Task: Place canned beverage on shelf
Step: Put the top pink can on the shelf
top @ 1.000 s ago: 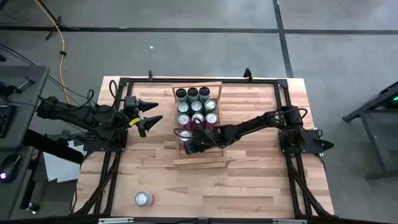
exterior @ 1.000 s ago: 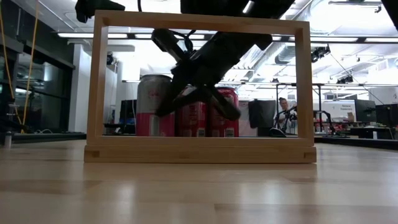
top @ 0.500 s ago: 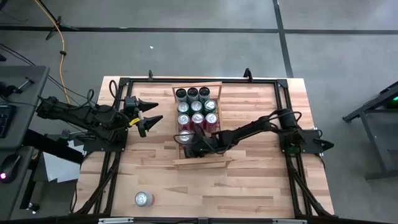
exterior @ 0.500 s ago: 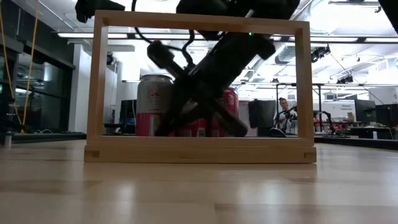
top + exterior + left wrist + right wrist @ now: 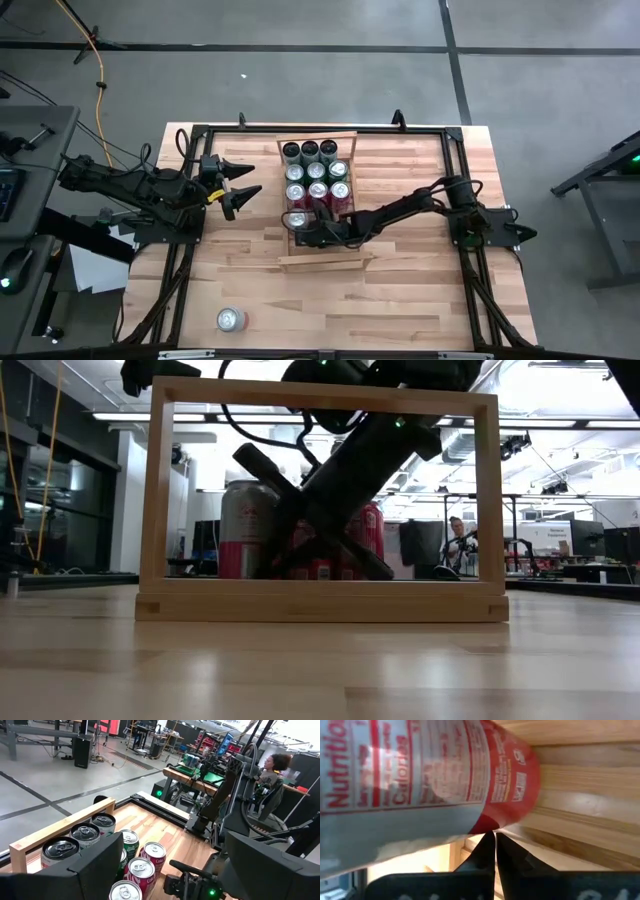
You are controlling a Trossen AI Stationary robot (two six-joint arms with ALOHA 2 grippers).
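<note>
The shelf [image 5: 352, 205] is a light-wood slatted rack at the table's middle, holding several upright cans. Its near end bar [image 5: 320, 605] fills the low view. My right gripper [image 5: 300, 234] is shut and slants down inside the shelf's near left part, at the nearest left can [image 5: 298, 218], which is silver and red. My left gripper [image 5: 240, 190] hangs open above the table's left side, clear of everything. Another red and silver can [image 5: 232, 319] stands alone near the table's front left. My right gripper's shut fingertips [image 5: 490, 842] meet the red lower wall [image 5: 495, 820] of the nearest left can. They come slanting down from the table's right side. The can stands upright on the shelf's slats.
The other cans [image 5: 145, 865] stand in rows toward the shelf's far end. A black metal frame [image 5: 300, 128] runs round the table. Bare planks [image 5: 400, 300] lie in front of the shelf and to its right. A person [image 5: 272, 762] is in the room beyond.
My right gripper has sunk lower into the shelf's near end and rolled about its own line, staying shut. The cans stand where they were.
</note>
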